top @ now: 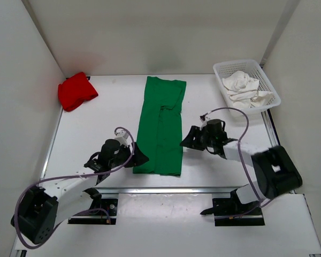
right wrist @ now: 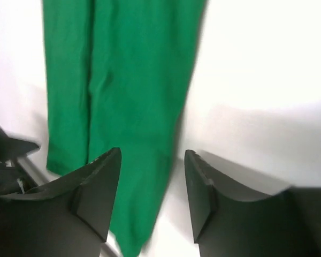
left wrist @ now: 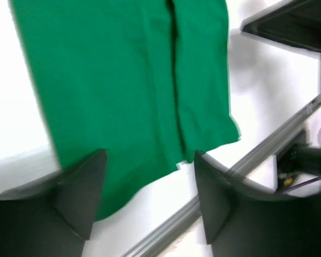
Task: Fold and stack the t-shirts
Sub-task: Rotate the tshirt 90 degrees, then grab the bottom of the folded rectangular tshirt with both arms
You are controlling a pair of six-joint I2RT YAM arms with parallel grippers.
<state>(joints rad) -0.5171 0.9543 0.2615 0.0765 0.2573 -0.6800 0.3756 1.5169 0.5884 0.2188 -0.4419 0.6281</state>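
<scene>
1. The green t-shirt lies flat on the tabletop as a long, narrow strip. Its sides are folded inward, leaving a soft crease along its length, probably ready for an end-to-end fold.
2. The left pincer sits at the green shirt's near left corner, jaws parted and gripping nothing, with matte cloth showing below the gap.
3. The right pincer sits just beside the shirt's right edge, also parted and empty. The pair flank the strip, seemingly to lift both sides together.
4. The red t-shirt, a compact soft bundle, rests well left of the green one.
5. The white t-shirt lies crumpled in a mesh basket, well right of it.
</scene>
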